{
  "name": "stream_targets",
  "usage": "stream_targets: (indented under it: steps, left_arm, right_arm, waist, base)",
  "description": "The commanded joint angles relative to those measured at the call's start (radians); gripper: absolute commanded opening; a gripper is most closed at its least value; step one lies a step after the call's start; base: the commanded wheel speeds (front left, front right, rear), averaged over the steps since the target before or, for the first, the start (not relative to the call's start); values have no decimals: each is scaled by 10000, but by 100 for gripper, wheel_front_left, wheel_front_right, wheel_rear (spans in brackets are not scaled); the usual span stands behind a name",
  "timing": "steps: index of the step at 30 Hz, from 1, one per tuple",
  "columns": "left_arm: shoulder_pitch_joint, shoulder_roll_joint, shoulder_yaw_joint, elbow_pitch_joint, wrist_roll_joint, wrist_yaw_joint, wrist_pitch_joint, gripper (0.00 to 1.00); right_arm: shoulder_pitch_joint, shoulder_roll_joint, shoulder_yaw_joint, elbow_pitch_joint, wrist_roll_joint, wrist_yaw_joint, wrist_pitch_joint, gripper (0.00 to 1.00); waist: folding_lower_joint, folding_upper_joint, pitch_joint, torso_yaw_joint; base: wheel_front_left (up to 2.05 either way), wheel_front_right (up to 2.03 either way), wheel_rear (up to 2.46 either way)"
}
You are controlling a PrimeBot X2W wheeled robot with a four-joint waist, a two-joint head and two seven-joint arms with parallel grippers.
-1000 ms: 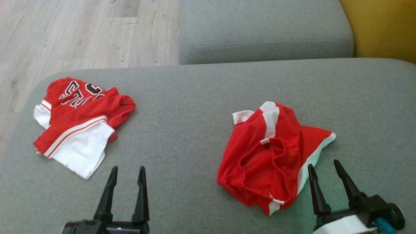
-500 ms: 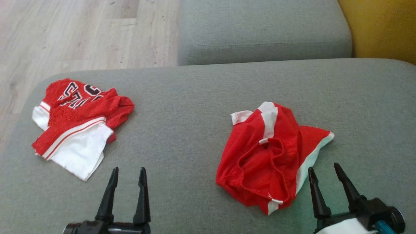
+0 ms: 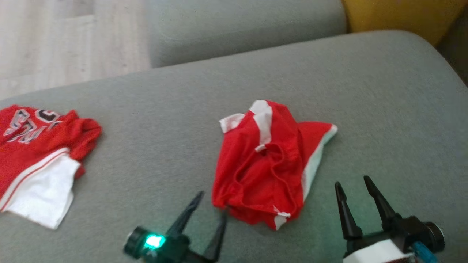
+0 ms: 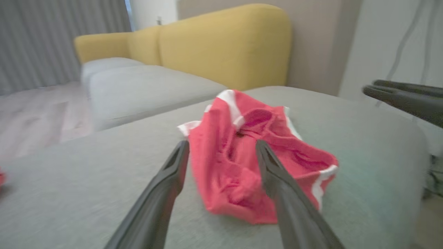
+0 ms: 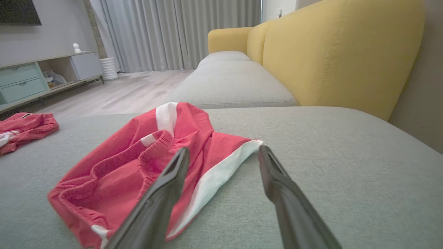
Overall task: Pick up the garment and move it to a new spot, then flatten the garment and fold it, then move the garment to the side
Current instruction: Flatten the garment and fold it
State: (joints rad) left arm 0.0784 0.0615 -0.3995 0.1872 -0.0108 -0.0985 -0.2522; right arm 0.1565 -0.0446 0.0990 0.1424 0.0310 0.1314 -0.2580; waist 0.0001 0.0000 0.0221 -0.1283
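Crumpled red mesh shorts with white side stripes [image 3: 263, 164] lie mid grey fabric sofa cushion [image 3: 384, 95]. Left gripper [image 3: 212, 204] spread wide, just beside near edge. Right gripper [image 3: 351, 181] spread too, empty. Cloth looks light, limp, slippery. Best pinch probably the thick elastic waistband [image 5: 152, 147].

From where I stand, the lettered red-and-white jersey [image 3: 36, 153] runs off the left edge of the head view, so its print cannot be read whole. The left gripper [image 3: 212, 204] is cut by the bottom edge there, its green light [image 3: 153, 241] smeared. The left wrist view is blurred throughout: the crumpled red garment [image 4: 256, 166] loses its seams, and the right gripper [image 4: 370, 87] enters from the right edge as a dark streak. At the upper left of the right wrist view, a white object [image 5: 75, 47] on the cabinet [image 5: 20, 83] is too small to tell.
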Motion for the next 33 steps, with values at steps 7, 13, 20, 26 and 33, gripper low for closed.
stream_targets:
  steps: [7,13,20,26,33]
  left_arm:
    - [-2103,53,-1462,1349,805,-258,-95,100]
    - [-2912,363,-2499,2447,992,-310,81,100]
    - [-3434,768,-3279,2892,778,-319,331,100]
    - [-3681,983,-3804,2873,423,-320,352,0]
    - [-4085,1167,-4371,2584,-295,-321,561,0]
  right_arm:
    - [-796,-56,572,-391,32,-7,-38,100]
    - [-855,-56,626,-395,182,-7,-38,100]
    - [-853,-56,700,-396,369,-7,-38,100]
    - [-796,-56,658,-388,473,-7,-38,100]
    - [-740,-56,723,-352,546,-7,-38,100]
  waist:
    - [-1,0,958,-1395]
    - [-1,0,1152,-1970]
    - [-1,0,1274,-2404]
    - [-1,0,1268,-2604]
    - [-1,0,1045,-2735]
  base:
    - [0,0,0]
    - [0,0,0]
    - [0,0,0]
    - [0,0,0]
    - [0,0,0]
